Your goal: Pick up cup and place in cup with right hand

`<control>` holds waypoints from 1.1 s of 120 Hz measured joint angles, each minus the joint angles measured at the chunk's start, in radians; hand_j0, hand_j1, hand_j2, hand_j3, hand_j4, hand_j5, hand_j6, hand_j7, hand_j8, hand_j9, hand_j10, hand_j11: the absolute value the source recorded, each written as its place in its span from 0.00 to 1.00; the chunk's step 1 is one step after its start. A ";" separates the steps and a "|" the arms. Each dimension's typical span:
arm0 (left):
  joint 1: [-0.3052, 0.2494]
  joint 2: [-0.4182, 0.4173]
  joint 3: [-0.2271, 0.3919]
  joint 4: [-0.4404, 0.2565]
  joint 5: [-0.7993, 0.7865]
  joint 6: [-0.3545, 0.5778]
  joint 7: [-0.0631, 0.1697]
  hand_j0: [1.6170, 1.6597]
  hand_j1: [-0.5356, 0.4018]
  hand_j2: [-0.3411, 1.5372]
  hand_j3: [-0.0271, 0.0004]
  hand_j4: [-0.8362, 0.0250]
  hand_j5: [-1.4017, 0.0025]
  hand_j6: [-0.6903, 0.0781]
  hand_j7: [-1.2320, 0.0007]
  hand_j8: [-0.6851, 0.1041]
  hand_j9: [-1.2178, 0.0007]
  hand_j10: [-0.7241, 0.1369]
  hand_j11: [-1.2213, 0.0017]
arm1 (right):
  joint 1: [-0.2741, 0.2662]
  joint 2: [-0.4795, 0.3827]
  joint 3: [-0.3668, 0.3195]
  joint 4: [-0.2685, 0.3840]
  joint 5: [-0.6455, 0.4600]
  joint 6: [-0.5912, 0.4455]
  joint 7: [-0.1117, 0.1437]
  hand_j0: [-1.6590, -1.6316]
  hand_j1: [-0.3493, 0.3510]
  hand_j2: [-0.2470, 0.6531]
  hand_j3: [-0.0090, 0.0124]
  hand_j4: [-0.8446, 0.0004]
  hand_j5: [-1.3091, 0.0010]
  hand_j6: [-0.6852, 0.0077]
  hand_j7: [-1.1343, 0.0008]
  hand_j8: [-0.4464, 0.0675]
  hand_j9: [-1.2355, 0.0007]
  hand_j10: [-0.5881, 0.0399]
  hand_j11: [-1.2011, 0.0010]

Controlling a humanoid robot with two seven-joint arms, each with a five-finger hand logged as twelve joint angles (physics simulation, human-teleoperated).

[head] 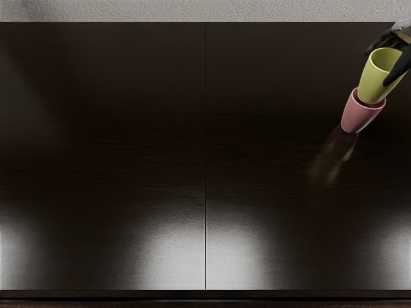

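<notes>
logged nearest the camera: front edge of the bench (192,294), running straight across the bottom of the frame. dark brown, faintly grained, split down the middle of the frame by a thin vertical seam (205,160). glossy too: soft white glare at lower left, to both sides of the seam at lower center, and at lower right.

at upper right of the frame, on the bench: pink cup (361,117), mouth toward the top, narrower base toward lower left. just below it, a pale streaky reflection (331,160) in the bench surface.

directly above in the frame: yellow-green cup (376,85), the task's thing. mouth up, drawn at a lean toward the upper right corner. base lined up with the mouth of the pink cup and overlapping it in this view, a dark sliver of pink interior visible beside it. cannot tell from this angle how deep inside, or whether touching.

reaching in from the right edge, upper right corner: right hand (395,36), black, partly cut off by the frame. fingers (395,72) pinching the yellow-green cup, one down the right side near the rim, others behind the far rim.

along the top of the frame: light gray, rough-textured strip (160,10).
</notes>
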 joint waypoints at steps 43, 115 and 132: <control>0.000 0.000 0.000 0.000 0.000 0.000 0.000 0.96 0.94 0.18 0.98 0.97 1.00 0.90 1.00 0.87 1.00 0.84 1.00 | -0.007 0.000 -0.001 0.007 0.002 -0.028 0.000 0.05 0.39 0.23 0.42 0.72 0.76 0.66 0.73 0.45 0.75 0.58 0.74; 0.000 0.000 0.000 0.000 0.000 0.000 0.000 0.96 0.94 0.18 0.98 0.97 1.00 0.90 1.00 0.87 1.00 0.84 1.00 | -0.010 0.004 0.010 0.159 0.061 -0.027 -0.007 0.04 0.10 0.26 0.42 0.92 0.94 0.90 0.93 0.75 0.94 0.84 0.93; 0.000 0.000 0.000 0.000 0.000 0.000 0.000 0.96 0.94 0.18 0.98 0.97 1.00 0.90 1.00 0.87 1.00 0.84 1.00 | -0.009 0.024 0.010 0.177 0.111 -0.016 -0.008 0.04 0.07 0.27 0.42 0.94 0.96 0.92 0.95 0.78 0.95 0.86 0.95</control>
